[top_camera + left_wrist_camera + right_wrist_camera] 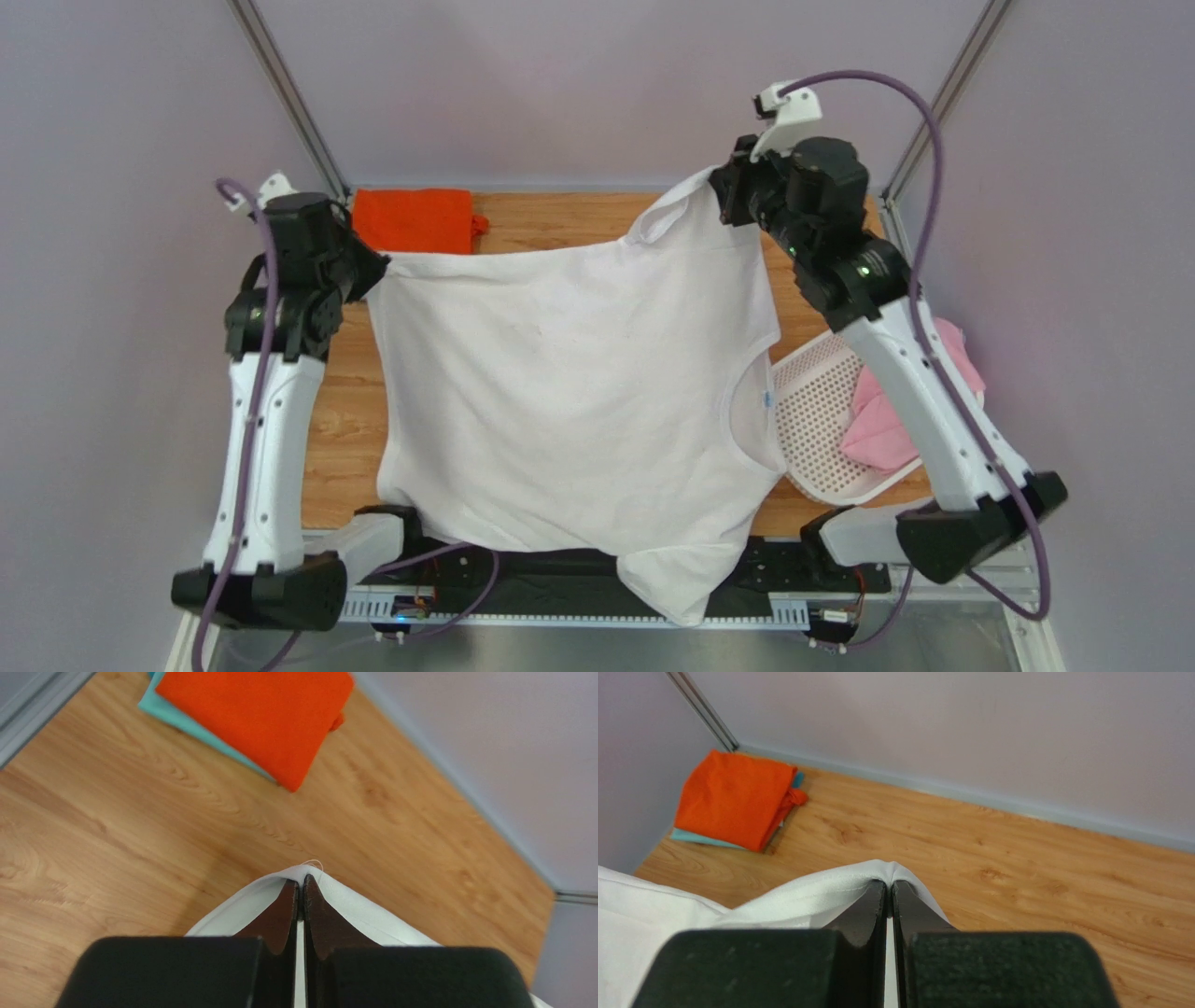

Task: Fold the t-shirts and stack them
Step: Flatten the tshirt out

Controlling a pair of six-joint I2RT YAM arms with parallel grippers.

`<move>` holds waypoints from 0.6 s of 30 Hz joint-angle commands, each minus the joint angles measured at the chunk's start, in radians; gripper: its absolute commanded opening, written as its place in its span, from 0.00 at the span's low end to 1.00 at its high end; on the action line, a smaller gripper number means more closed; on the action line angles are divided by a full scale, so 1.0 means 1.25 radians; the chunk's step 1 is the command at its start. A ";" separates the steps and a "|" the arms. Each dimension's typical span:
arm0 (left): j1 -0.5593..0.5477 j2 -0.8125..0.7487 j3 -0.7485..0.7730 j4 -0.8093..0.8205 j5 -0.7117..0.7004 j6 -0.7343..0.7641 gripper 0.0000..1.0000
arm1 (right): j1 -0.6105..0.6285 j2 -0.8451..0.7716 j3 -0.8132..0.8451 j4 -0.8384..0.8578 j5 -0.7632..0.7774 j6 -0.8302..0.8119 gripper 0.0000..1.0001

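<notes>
The left gripper (368, 266) and right gripper (723, 182) both pinch the white tee (575, 378), seemingly along one side, to spread it flat for folding beside the orange tee (411, 220)

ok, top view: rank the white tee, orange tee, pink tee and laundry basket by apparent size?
1. white tee, held up nearer the camera
2. laundry basket, partly covered
3. orange tee and pink tee: look alike. The pink one is partly hidden, so unranked.
</notes>
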 commanded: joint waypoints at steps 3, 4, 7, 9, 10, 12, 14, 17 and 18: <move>0.005 0.245 -0.112 0.163 -0.015 0.046 0.00 | -0.097 0.214 -0.086 0.137 -0.190 0.036 0.00; 0.005 0.294 -0.108 0.180 0.011 0.059 0.00 | -0.103 0.261 -0.084 0.142 -0.195 0.036 0.00; 0.005 0.527 -0.047 0.207 0.058 0.071 0.00 | -0.127 0.420 -0.038 0.143 -0.223 0.049 0.00; 0.005 0.596 -0.012 0.206 0.068 0.077 0.00 | -0.141 0.488 0.005 0.138 -0.245 0.059 0.00; 0.005 0.623 0.009 0.208 0.071 0.082 0.00 | -0.145 0.536 0.014 0.138 -0.259 0.062 0.00; 0.005 0.674 0.022 0.216 0.063 0.089 0.00 | -0.146 0.575 0.043 0.131 -0.264 0.061 0.00; 0.006 0.692 0.022 0.229 0.058 0.095 0.00 | -0.146 0.604 0.050 0.128 -0.279 0.064 0.00; 0.005 0.691 0.007 0.237 0.056 0.100 0.00 | -0.146 0.604 0.046 0.116 -0.282 0.070 0.00; 0.005 0.687 -0.006 0.239 0.057 0.102 0.00 | -0.146 0.595 0.031 0.111 -0.280 0.071 0.00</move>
